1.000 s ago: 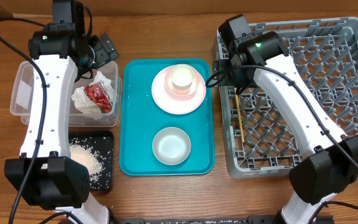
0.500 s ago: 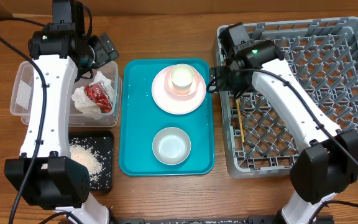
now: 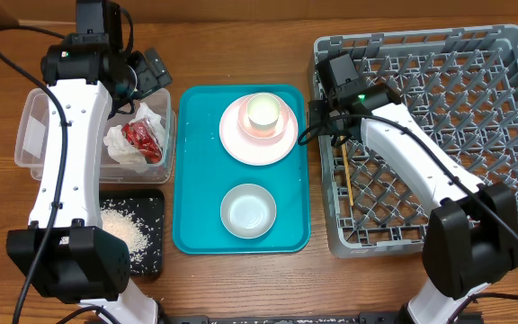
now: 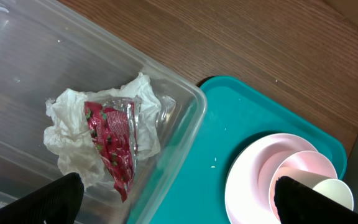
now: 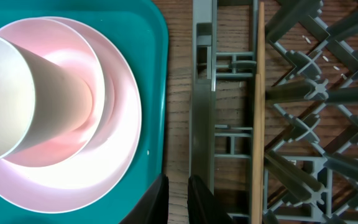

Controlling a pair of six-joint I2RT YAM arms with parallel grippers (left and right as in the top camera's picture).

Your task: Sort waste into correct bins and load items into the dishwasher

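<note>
— Chopsticks (image 3: pixel 347 175) first: where are they lying?
— They are lying in the grey dish rack (image 3: pixel 475 34), along its left edge, running near to far. They are sitting just as they were a second ago.
— What is differing, then?
— The right gripper (image 5: pixel 178 200). Its arm has been shifting a little left and nearer. It is now hanging over the strip of table (image 5: pixel 179 62) between the teal tray (image 3: pixel 196 180) and the rack's left wall. Its fingers, wide a second ago, are now standing almost together, gripping nothing.
— And the left gripper (image 4: pixel 189 198)?
— It is hovering where it was, fingers spread wide, over the right wall of the clear tub (image 3: pixel 30 135). It is holding nothing.
— Is any writing reading clearly?
— The wrapper (image 3: pixel 142 137) is showing green specks on red, but it is too crumpled to read.
— Counts?
— One pink plate (image 3: pixel 236 144) is sitting on the far half of the teal tray, with one cream cup (image 3: pixel 263 111) standing in a pink bowl on its middle. Another bowl (image 3: pixel 248 211) is sitting on the near half. One white napkin (image 3: pixel 120 144) and the one red wrapper are lying together in the tub. One black tray (image 3: pixel 151 252) is sitting just near of the tub, carrying a heap of crumbs (image 3: pixel 122 229). Two chopsticks are showing in the right wrist view, lying side by side.
</note>
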